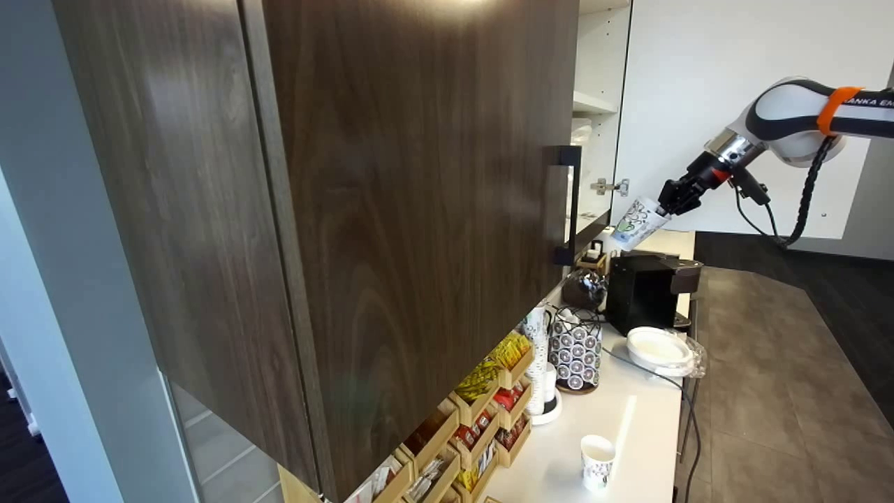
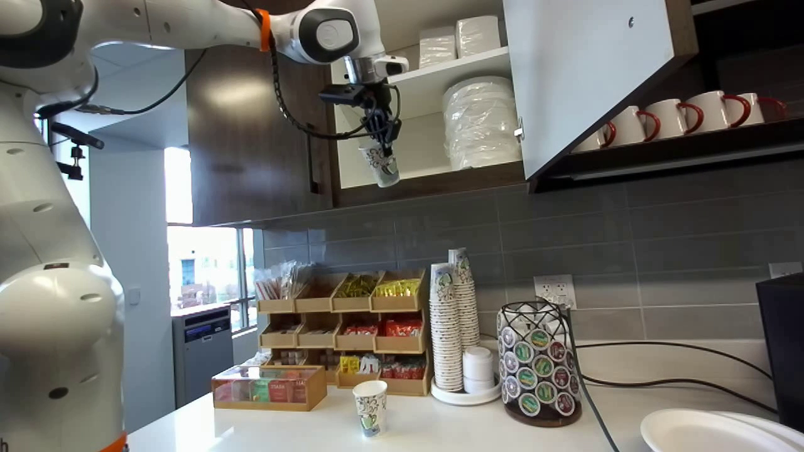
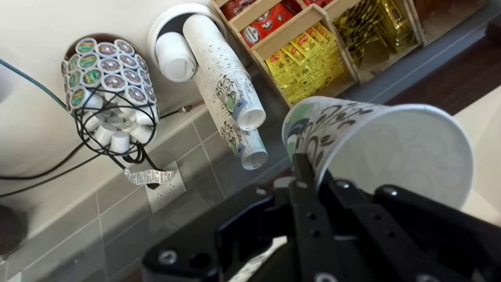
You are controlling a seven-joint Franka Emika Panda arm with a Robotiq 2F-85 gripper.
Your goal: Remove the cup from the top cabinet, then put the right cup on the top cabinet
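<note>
Cup (image 2: 382, 168) tilts in front of the top cabinet (image 2: 440, 184), long axis slanting, base downward, mouth toward the end effector (image 3: 317, 178), which pinches its wall at the rim; another cup (image 2: 370, 408) stands upright on the desk (image 2: 452, 433).

Upper cup (image 2: 381, 169), white with printed swirls, is pinched at its rim and tilted, mouth uppermost, just outside the dark wood-grain top cabinet (image 2: 251, 125), open with white interior showing; matching lower cup (image 2: 370, 410) stands upright, mouth up, on the white countertop (image 2: 477, 433) well below.
</note>
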